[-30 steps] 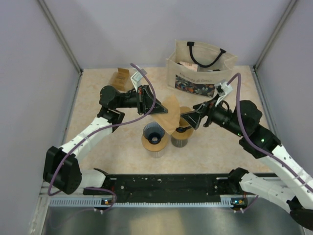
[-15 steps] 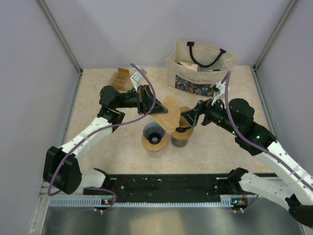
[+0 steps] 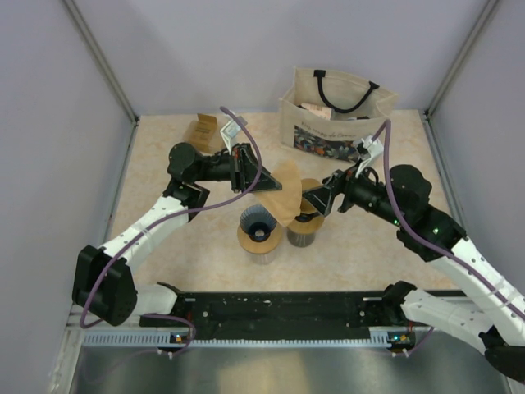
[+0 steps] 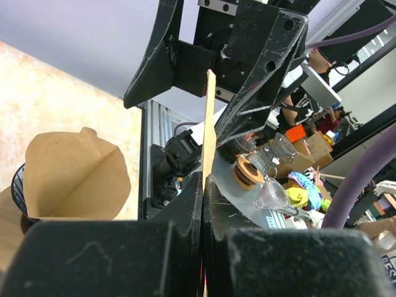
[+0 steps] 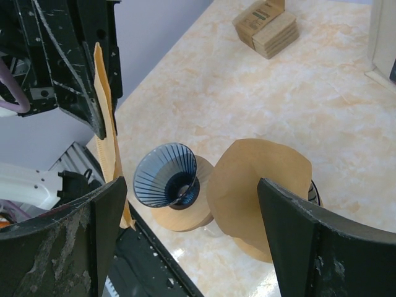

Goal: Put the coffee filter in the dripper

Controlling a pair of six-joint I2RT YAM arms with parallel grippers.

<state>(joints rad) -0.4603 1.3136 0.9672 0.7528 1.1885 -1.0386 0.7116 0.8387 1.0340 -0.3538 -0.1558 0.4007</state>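
A brown paper coffee filter (image 3: 284,194) hangs in the air above the table, pinched at its edge by my left gripper (image 3: 264,184), which is shut on it. In the left wrist view the filter (image 4: 209,120) shows edge-on, rising from the closed jaws of the left gripper (image 4: 204,185). The blue ribbed dripper (image 3: 258,223) stands on a round wooden base just below it, empty. My right gripper (image 3: 315,199) is open close to the filter's right side and holds nothing. In the right wrist view the dripper (image 5: 164,176) lies between the spread fingers of the right gripper (image 5: 190,185), with the held filter (image 5: 105,133) at left.
A second dripper with an open brown filter in it stands right of the dripper. A cloth tote bag (image 3: 336,115) sits at the back right. A small cardboard box (image 3: 205,130) lies at the back left.
The right arm has shifted slightly left, but its open gripper is about as close to the hanging filter as before. The left arm and the filter have stayed put.
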